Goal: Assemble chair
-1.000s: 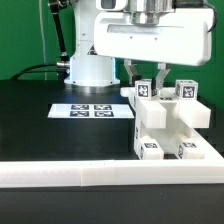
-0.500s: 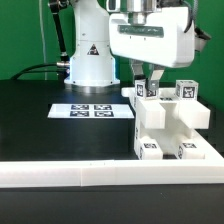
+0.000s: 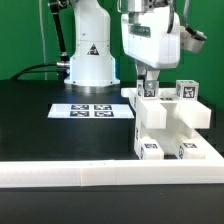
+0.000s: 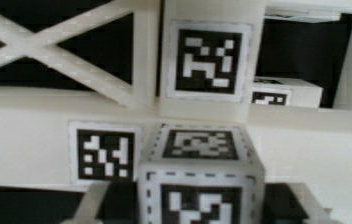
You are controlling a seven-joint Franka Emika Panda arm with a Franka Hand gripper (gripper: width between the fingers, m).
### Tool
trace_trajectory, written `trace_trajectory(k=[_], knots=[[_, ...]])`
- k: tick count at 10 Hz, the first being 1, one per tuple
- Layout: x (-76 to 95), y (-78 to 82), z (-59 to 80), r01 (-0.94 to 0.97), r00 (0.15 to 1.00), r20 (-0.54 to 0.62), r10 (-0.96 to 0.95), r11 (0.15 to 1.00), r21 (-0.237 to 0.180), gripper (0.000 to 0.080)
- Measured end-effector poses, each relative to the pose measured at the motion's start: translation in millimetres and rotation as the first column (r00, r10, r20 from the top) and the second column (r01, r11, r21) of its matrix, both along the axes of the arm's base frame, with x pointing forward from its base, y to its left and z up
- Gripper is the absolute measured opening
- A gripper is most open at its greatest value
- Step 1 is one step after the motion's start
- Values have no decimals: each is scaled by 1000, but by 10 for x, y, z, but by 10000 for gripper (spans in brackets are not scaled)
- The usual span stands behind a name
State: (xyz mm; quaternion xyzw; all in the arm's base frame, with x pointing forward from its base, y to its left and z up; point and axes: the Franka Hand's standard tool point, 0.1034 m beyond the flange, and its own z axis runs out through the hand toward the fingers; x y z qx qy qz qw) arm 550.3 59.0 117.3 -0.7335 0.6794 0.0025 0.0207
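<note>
Item: chair (image 3: pixel 170 125), white, tagged, partly assembled; right of centre in the exterior frame, standing on the black worktop (image 3: pixel 40 125) against the long white rail (image 3: pixel 60 178) along the lower edge.

Gripper (image 3: pixel 147 82): upper centre-right, directly above the chair, jaws drawn narrow and apparently clamped on a small tagged block atop the chair. Wrist frame fills with tagged white faces, so contact looks close.

Key relation: block sits in line with the gripper's vertical reach; the chair lies straight beneath it.

Also present: marker board (image 3: pixel 92 110), centre-left, flat, well apart from the gripper.
</note>
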Motion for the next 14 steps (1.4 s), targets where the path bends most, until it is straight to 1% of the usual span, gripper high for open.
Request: trace_trajectory(k=[1,2,3,4,5,6,7,9,11,13,14], knots=[[-1,2,-3,-45,999,0,45,999,-2,284],[-2,7,-1,-95,995,-1,95,995,-3,441],[5,21,7,-113,994,0,113,994,-3,569],[9,39,11,-208,978,6,208,978,-6,569],[18,36,19,-309,951,13,309,951,-10,634],[19,37,24,-366,931,15,366,931,-12,645],[20,42,35,-467,884,18,468,884,-17,645],[25,24,35,-609,793,23,609,793,-26,649],[22,-4,23,-765,643,21,766,643,-36,649],[18,10,21,-838,543,19,839,544,-42,649],[16,17,18,-878,476,16,879,477,-46,649]])
